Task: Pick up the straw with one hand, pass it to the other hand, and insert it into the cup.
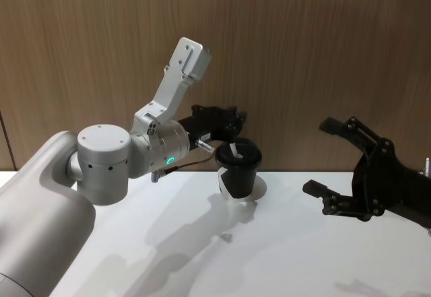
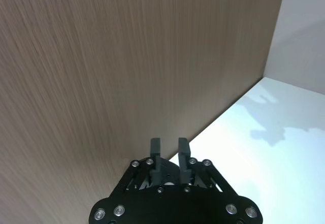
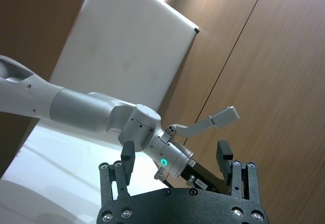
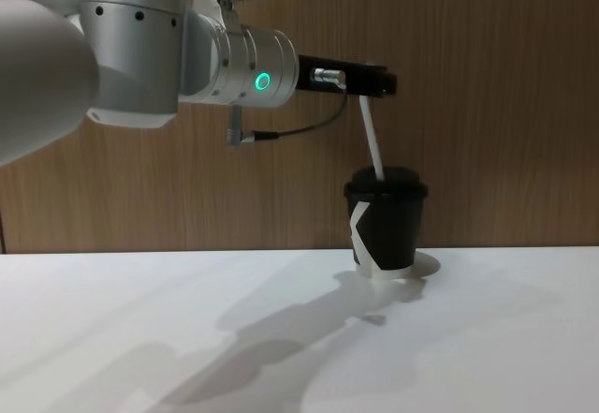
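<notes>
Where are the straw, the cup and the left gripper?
straw (image 4: pixel 372 138), chest view, mid-shaft above the lid.
cup (image 4: pixel 386 230), chest view, black side wall.
left gripper (image 4: pixel 379 83), chest view, fingertips at the straw's top.

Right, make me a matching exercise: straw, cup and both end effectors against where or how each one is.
Things:
1. straw
2. cup
3. left end effector
4. right end effector

States:
A. open wide, off to the cup's right
B. upright on the white table
C. leaning, lower end inside the cup
D. just above the cup, by the straw's top

Pairs: 1-C, 2-B, 3-D, 4-A
</notes>
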